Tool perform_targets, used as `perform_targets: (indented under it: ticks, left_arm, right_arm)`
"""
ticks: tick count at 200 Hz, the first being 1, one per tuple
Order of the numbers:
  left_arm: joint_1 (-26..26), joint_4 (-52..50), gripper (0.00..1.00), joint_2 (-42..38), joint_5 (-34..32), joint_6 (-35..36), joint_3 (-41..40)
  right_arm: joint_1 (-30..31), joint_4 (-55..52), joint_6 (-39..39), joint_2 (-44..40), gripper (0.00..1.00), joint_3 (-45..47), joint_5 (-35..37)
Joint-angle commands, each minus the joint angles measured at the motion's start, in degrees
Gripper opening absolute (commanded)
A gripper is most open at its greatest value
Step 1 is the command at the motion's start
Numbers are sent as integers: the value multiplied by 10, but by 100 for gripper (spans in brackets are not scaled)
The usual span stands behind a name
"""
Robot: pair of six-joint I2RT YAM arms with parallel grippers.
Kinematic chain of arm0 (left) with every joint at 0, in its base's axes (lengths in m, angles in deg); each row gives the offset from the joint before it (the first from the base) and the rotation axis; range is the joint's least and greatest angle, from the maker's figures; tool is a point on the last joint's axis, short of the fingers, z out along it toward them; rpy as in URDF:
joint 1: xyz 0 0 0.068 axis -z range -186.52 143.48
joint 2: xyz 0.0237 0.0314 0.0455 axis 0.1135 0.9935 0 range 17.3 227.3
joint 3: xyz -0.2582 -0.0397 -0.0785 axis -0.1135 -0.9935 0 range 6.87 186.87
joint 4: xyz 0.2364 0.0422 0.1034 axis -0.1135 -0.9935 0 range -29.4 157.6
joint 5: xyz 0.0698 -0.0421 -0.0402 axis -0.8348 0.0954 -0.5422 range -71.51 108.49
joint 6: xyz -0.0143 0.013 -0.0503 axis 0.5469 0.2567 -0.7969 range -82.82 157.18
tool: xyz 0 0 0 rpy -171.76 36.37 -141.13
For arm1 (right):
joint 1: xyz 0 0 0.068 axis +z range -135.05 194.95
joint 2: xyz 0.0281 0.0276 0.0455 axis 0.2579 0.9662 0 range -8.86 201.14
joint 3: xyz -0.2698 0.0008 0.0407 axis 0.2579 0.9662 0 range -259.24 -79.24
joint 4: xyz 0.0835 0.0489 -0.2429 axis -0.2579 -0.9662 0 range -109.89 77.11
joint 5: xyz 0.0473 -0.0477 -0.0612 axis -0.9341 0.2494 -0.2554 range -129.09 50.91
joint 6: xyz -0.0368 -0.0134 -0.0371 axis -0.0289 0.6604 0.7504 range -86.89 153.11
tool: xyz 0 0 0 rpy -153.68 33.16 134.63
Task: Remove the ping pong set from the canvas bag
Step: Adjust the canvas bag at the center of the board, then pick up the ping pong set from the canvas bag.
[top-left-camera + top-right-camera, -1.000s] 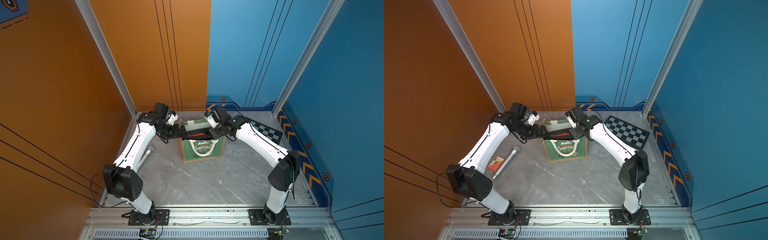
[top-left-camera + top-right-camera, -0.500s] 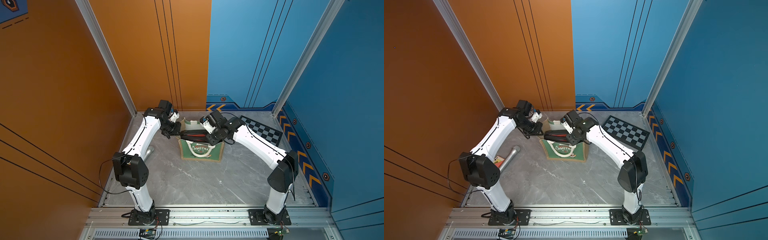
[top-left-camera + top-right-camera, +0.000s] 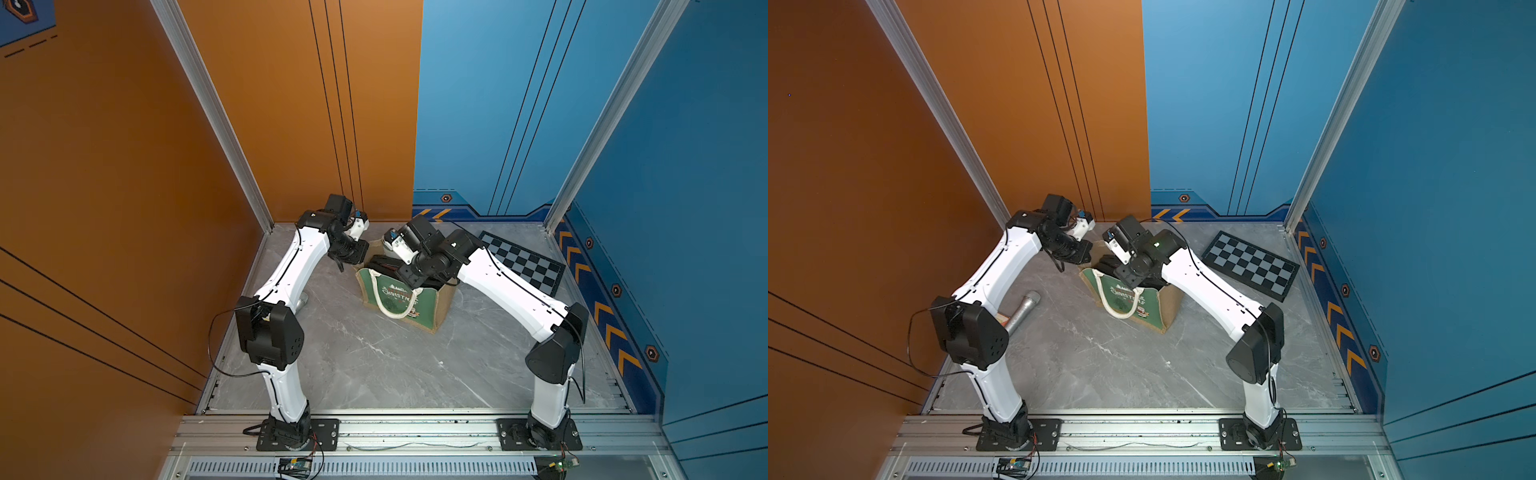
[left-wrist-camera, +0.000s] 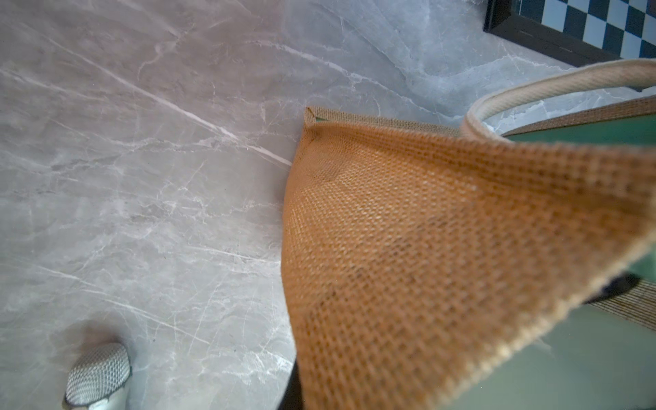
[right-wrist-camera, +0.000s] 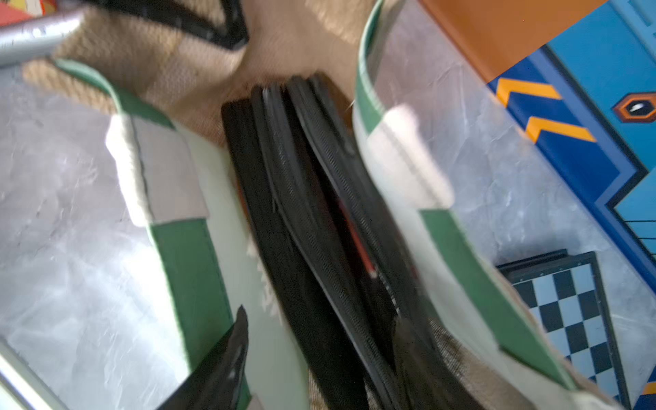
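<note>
Jaws of the left gripper [image 3: 351, 259], hidden behind burlap, pinch the canvas bag's [image 3: 399, 297] nine-o'clock side. The right gripper [image 5: 321, 317] has its jaws apart, blurred, astride the black ping pong set [image 5: 312, 213], inside the bag at the counter's [image 3: 374, 365] twelve o'clock.

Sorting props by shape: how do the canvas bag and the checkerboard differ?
The canvas bag stands boxy and open-topped; the checkerboard lies flat. The canvas bag is green-fronted with tan burlap sides; the checkerboard is black-and-grey squares. The canvas bag holds a black zipped case; the checkerboard bears nothing. Both rest on the grey marble tabletop.
</note>
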State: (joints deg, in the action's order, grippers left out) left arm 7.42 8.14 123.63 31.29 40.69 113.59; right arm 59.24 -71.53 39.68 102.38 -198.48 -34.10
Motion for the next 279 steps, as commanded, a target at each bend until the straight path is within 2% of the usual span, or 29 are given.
perform_targets:
  ticks: [1,17,43,140,186,207,238,253,279]
  left_arm:
    - [1,63,0,-30,-29,23,-31]
    - [1,68,0,-32,-36,23,-39]
    - [2,68,0,-32,-40,18,-36]
    - [5,68,0,35,-59,-5,87]
    - [17,68,1,71,-63,6,136]
    - [20,68,1,72,-69,6,139]
    - [20,67,1,70,-70,2,139]
    - [20,67,0,70,-71,1,135]
    - [15,68,0,73,-68,-5,132]
  right_arm:
    - [-29,-19,21,62,59,-65,2]
    - [-46,-38,32,102,56,-102,-25]
    - [-72,-44,44,121,54,-113,-43]
    - [-77,-62,79,104,62,-62,-88]
    - [-63,-68,85,145,61,-71,-30]
    - [-58,-70,91,165,53,-73,13]
    - [-60,-69,90,168,21,-83,14]
    - [-62,-69,94,168,0,-90,24]
    - [-66,-63,96,143,0,-93,17]
